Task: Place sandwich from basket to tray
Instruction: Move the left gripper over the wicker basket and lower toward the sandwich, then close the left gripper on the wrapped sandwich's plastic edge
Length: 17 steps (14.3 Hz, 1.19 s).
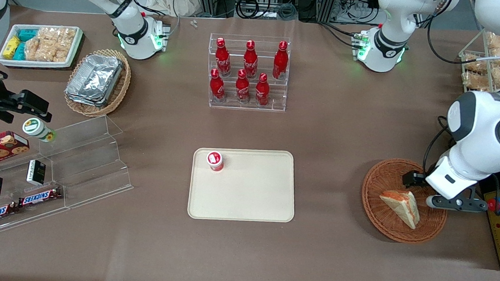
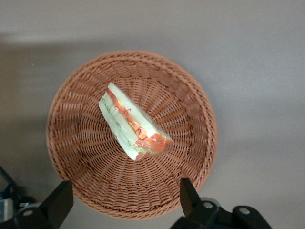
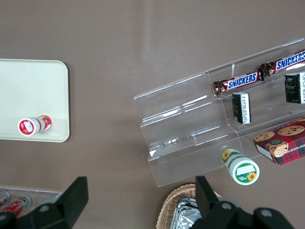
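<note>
The sandwich lies in the basket, a clear-wrapped white wedge resting on its side near the middle of the woven bowl, its orange-red and green filling edge showing in the left wrist view. The gripper hangs above the basket, over the part of its rim toward the working arm's end of the surface, released, its two fingers spread wide and apart from the sandwich. In the front view the arm's bulky white wrist covers part of the basket's rim but not the gripper's fingers, with the arm bent down from above.

The tray sits flat on the brown surface near the middle, well apart from the basket toward the parked arm's end. On it stands one small red-and-white cup, close to the tray corner that is farther from the front camera. The stretch of surface between basket and tray is bare.

Farther from the front camera than the tray, a clear rack holds six red bottles. Toward the parked arm's end are a tan wicker basket of foil containers, a white tray of snacks and a clear stepped stand with chocolate bars.
</note>
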Each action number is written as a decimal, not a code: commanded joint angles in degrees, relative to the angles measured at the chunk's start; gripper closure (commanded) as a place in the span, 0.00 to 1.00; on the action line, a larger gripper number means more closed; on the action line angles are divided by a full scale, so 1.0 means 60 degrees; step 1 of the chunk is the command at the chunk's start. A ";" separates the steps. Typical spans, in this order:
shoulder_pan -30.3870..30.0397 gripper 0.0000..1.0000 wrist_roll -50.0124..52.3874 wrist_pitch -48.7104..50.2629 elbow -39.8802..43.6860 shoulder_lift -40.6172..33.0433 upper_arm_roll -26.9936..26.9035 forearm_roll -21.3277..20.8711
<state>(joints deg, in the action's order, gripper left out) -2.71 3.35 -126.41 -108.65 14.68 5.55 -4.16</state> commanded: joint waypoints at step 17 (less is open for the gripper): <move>-0.0032 0.03 0.2591 -0.2106 -0.0041 0.1742 -0.0017 0.0328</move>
<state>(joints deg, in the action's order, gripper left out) -2.81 18.02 -138.04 -109.21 24.54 5.47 -1.99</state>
